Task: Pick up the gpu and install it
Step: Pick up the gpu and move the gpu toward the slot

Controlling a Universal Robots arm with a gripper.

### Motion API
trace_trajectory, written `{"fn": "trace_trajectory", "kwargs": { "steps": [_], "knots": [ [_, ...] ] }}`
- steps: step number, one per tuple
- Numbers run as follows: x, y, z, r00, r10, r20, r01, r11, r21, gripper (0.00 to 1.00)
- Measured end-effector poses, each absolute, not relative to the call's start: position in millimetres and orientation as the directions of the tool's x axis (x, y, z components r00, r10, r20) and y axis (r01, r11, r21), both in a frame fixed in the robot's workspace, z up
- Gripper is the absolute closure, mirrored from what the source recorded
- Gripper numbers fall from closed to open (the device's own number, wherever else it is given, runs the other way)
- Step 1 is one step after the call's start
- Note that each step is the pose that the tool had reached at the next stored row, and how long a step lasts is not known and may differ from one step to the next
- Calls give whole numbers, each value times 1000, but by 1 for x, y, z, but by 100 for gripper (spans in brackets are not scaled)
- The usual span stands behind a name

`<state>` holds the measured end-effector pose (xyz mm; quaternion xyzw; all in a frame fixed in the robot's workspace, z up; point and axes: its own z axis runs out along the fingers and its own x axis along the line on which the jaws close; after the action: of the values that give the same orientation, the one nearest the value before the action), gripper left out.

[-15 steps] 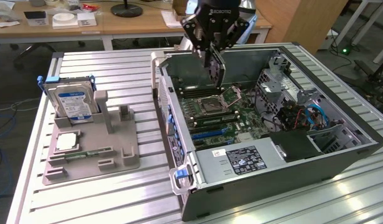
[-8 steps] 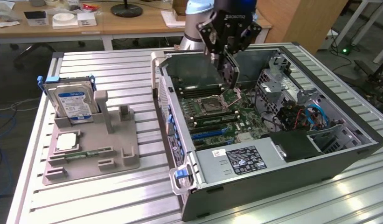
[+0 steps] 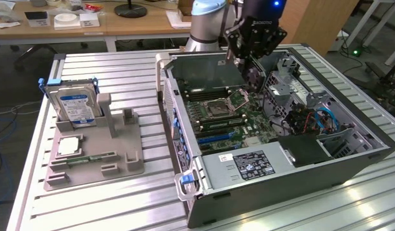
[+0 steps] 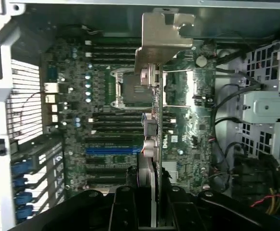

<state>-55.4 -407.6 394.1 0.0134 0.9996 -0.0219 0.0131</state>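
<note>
Gpu [image 4: 149,139]: clamped edge-on in gripper [image 4: 147,195], closed partway on card. Hanging straight below gripper, above motherboard [image 4: 106,96] inside open case [image 3: 351,159], not seated (silver bracket [image 4: 164,38] at end farthest from gripper). Held edge-on probably to line up with slots [image 4: 113,150]. Hard drive [image 3: 75,103] well away from gripper, on table [image 3: 120,202].
</note>
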Motion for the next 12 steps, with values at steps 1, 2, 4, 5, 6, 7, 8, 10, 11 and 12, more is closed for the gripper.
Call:
{"fn": "trace_trajectory", "kwargs": {
  "steps": [1, 2, 4, 5, 6, 7, 8, 10, 11, 12],
  "knots": [
    [-51, -408, 393, -999, 26, -28, 27, 999, -43, 72],
    [-46, -408, 393, -999, 26, -29, 27, 999, -43, 72],
    [-37, -408, 391, -999, 26, -31, 28, 999, -43, 72],
    [-33, -408, 391, -999, 26, -32, 27, 999, -43, 72],
    [-28, -408, 390, -999, 26, -33, 28, 999, -43, 72],
    [-26, -408, 390, -999, 26, -35, 28, 999, -43, 72],
    [-26, -408, 390, -999, 26, -36, 28, 999, -43, 72],
    [-26, -408, 390, -999, 26, -36, 28, 999, -43, 72],
    [-26, -408, 390, -999, 26, -36, 28, 999, -43, 72],
    [-25, -408, 390, -999, 26, -36, 28, 999, -43, 72]
  ]
}}
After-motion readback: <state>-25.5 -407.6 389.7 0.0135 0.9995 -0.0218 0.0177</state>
